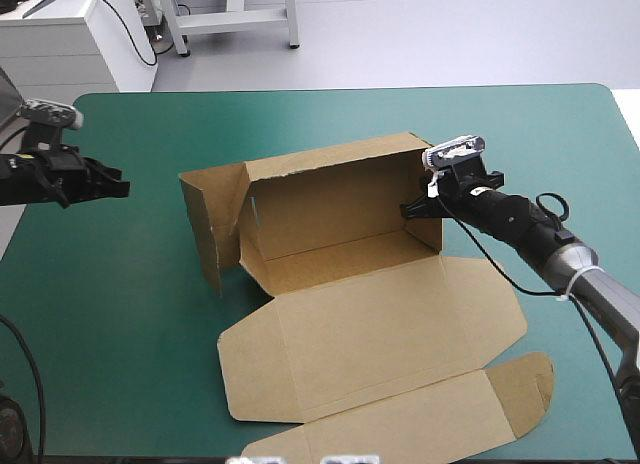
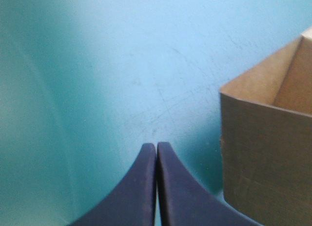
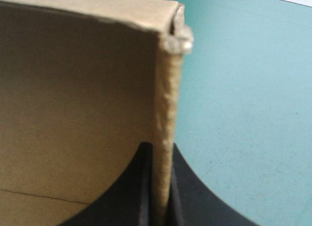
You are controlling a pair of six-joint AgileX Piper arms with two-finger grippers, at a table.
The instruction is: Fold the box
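Note:
The brown box (image 1: 340,234) stands in the middle of the table with its back wall and both side walls raised. Its lid (image 1: 370,334) lies flat toward the front edge. My right gripper (image 1: 415,206) is at the box's right wall, near the back right corner. In the right wrist view, my right gripper (image 3: 162,155) has its black fingers pressed on either side of the wall's upright edge (image 3: 168,104), shut on it. My left gripper (image 1: 120,187) hovers well left of the box, shut on nothing. In the left wrist view, that gripper (image 2: 156,149) points at bare cover, and the box's left wall (image 2: 265,158) stands ahead and to one side.
The teal-green cover (image 1: 130,284) stretches between my left gripper and the box's left wall. The lid's tuck flap (image 1: 525,379) reaches toward the table's front right. More cover (image 1: 560,134) lies behind and right of the box.

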